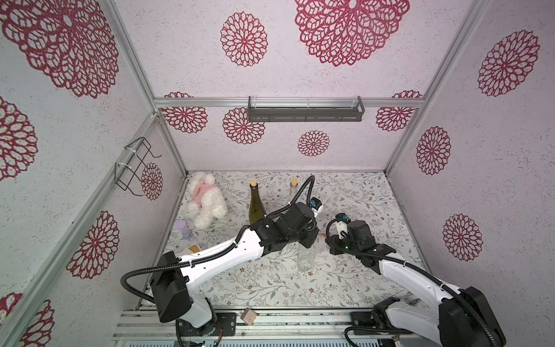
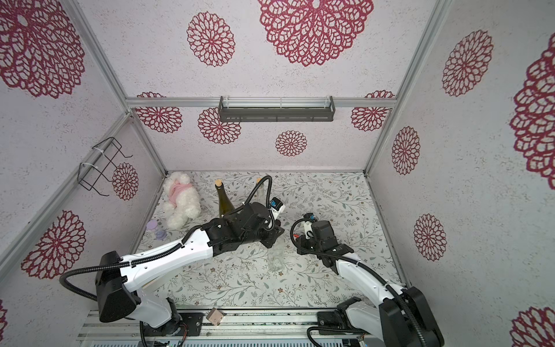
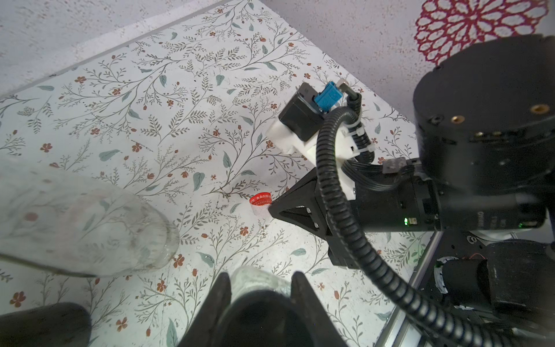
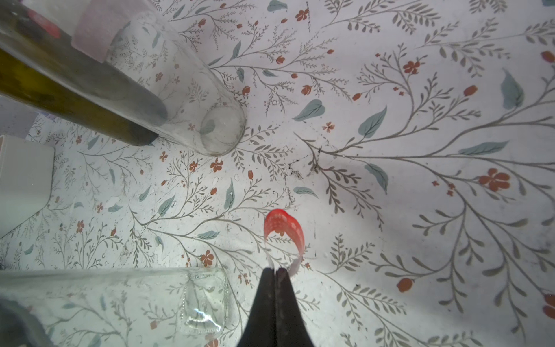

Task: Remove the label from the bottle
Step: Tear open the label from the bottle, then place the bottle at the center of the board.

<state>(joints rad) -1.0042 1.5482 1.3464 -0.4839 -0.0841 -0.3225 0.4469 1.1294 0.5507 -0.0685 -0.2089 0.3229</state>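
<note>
A clear glass bottle (image 1: 306, 260) (image 2: 275, 260) stands upright mid-table in both top views. My left gripper (image 1: 309, 241) (image 3: 260, 285) comes from above and is shut on the bottle's top (image 3: 259, 281), which shows between the two dark fingers. The label (image 4: 283, 231) (image 3: 260, 200), a curled loop of red and clear film, hangs off the bottle a little to its right, above the table. My right gripper (image 4: 274, 270) (image 1: 328, 237) is shut on the loop's ends, its fingers pressed together. The bottle's base (image 4: 204, 303) shows beside those fingers, apart from the label.
Behind stand a dark green corked bottle (image 1: 256, 204) and a second clear corked bottle (image 1: 293, 187). A white plush toy (image 1: 205, 201) and a purple hourglass (image 1: 184, 229) lie at the back left. A wooden block (image 1: 249, 315) sits on the front rail.
</note>
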